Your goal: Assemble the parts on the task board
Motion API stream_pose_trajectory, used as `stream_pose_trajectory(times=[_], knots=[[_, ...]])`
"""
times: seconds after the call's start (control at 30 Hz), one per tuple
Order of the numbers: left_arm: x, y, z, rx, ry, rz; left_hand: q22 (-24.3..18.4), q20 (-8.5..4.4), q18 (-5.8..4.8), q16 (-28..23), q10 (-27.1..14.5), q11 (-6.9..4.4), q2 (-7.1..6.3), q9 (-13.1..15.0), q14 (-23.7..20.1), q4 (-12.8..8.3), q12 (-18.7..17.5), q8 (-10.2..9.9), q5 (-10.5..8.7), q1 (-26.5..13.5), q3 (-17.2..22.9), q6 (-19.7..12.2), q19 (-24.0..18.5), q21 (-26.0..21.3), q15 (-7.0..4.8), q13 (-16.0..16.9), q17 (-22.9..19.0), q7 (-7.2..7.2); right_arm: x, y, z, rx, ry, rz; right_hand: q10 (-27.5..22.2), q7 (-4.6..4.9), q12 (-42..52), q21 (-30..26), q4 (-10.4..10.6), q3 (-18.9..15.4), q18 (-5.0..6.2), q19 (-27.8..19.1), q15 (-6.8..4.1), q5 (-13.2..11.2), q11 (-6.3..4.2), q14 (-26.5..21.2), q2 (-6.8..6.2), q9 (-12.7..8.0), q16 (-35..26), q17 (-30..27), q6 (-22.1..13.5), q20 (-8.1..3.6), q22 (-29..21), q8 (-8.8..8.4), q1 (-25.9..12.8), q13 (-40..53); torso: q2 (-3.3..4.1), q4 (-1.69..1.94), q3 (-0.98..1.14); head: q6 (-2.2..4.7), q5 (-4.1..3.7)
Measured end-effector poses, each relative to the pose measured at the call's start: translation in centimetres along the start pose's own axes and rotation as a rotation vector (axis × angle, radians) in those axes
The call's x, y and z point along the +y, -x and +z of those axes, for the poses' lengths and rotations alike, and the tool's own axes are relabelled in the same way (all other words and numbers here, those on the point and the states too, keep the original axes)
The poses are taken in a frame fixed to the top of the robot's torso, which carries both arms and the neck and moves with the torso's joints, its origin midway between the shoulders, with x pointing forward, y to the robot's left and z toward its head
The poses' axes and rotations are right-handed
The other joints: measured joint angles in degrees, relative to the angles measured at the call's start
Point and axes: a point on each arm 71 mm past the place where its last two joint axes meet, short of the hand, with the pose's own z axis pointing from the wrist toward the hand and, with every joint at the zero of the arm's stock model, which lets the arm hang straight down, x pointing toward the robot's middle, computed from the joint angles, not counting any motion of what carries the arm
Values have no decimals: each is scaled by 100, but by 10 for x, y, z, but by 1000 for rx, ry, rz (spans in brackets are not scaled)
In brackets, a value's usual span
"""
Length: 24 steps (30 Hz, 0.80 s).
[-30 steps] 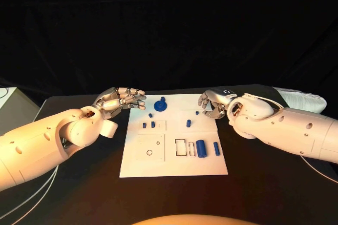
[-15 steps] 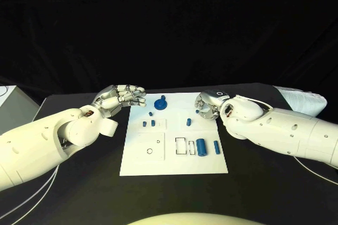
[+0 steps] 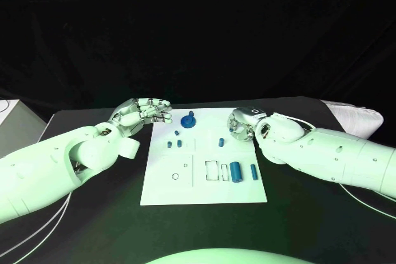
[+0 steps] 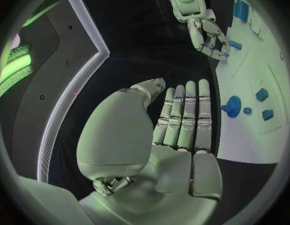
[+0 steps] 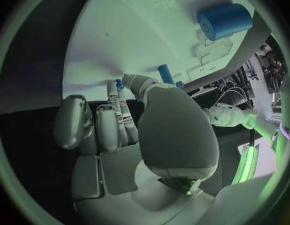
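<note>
1. Left hand (image 3: 142,112) hovers just off the board's (image 3: 165,189) far-left corner, partly open and grasping nothing. It is probably parked there to keep clear of the work.
2. Board lies mid-table. A knob (image 3: 188,123) stands near its far edge and a cylinder (image 3: 236,172) lies toward the near right, seemingly laid out for fitting.
3. Right hand (image 3: 241,125) curls down onto the far-right edge at a small peg (image 5: 119,83), apparently to pick it up. I cannot tell whether it grips the peg.
</note>
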Motion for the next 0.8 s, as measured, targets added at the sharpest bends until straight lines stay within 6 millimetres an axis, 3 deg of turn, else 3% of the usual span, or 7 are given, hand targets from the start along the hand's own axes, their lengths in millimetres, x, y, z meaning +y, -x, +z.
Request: stream_pose_trajectory(times=[0.17,0.23,0.8], knots=[[0,0,0,-2,1,0,-5,-20,0,-23,0,0,44,0,0,-14,0,0,0,44,-14,9,20,0,0,0,13,9,0,0,1,-1,-3,2,25,-11,-21,0,-25,25,0,0,0,-9,0,0,43,15,0,0,73,0,0,40,0,-5,0,2,3,-6,1],[0,0,0,-2,1,0,-5,-20,0,-23,0,0,44,0,0,-14,0,0,0,44,-14,9,20,0,0,0,13,9,0,0,2,-1,-5,3,39,-12,-44,0,-41,73,0,0,0,-117,-2,0,97,18,0,0,83,0,0,41,7,-17,0,2,3,-9,1],[0,-4,0,6,0,2,-4,-21,0,-45,0,0,66,-1,-1,-13,-22,0,0,66,-13,29,20,0,0,0,25,29,3,-1,6,-1,-12,0,87,-19,-112,-36,-102,135,0,0,0,-213,14,0,96,20,0,-26,187,0,4,62,8,-22,2,1,3,-56,24]])
